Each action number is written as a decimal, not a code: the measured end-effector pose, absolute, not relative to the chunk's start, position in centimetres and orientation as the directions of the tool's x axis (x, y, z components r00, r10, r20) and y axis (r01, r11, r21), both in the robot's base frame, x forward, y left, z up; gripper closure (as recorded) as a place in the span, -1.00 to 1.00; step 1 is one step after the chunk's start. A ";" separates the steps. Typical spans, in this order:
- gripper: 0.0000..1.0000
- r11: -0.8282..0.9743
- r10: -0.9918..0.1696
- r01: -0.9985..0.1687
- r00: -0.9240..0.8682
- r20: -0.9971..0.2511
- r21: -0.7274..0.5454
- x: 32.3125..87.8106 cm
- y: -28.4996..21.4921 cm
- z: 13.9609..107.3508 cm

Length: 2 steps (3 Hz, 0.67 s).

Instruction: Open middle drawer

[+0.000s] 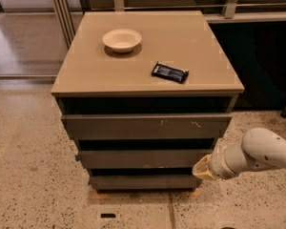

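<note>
The middle drawer [145,158] is a plain dark grey-brown front with a small blue bit at its left end, set between the wider scratched top front [147,126] and the narrow bottom front [144,181]. My gripper [201,169] is at the right end of the cabinet, level with the gap below the middle drawer, its pale tip close against the drawer's right corner. The white arm [257,154] reaches in from the right.
On the tan cabinet top [86,75] sit a white bowl [122,39] and a dark snack packet [169,72]. A speckled floor [33,185] surrounds the cabinet. A metal frame [62,13] stands at the back left and a dark panel [262,66] at the right.
</note>
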<state>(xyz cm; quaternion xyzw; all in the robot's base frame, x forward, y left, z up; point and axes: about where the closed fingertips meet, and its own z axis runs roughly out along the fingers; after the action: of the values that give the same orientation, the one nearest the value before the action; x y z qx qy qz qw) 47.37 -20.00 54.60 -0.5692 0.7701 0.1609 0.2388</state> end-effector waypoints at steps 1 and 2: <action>0.63 0.287 -0.798 -0.956 -0.199 -0.569 -0.067 48.2 -19.5 51.8; 0.16 0.272 -0.795 -0.958 -0.170 -0.582 -0.091 49.6 -18.8 49.2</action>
<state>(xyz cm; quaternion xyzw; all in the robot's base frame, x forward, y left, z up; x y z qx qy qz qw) 49.62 -18.76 49.23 -0.5843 0.7501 0.1502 0.2708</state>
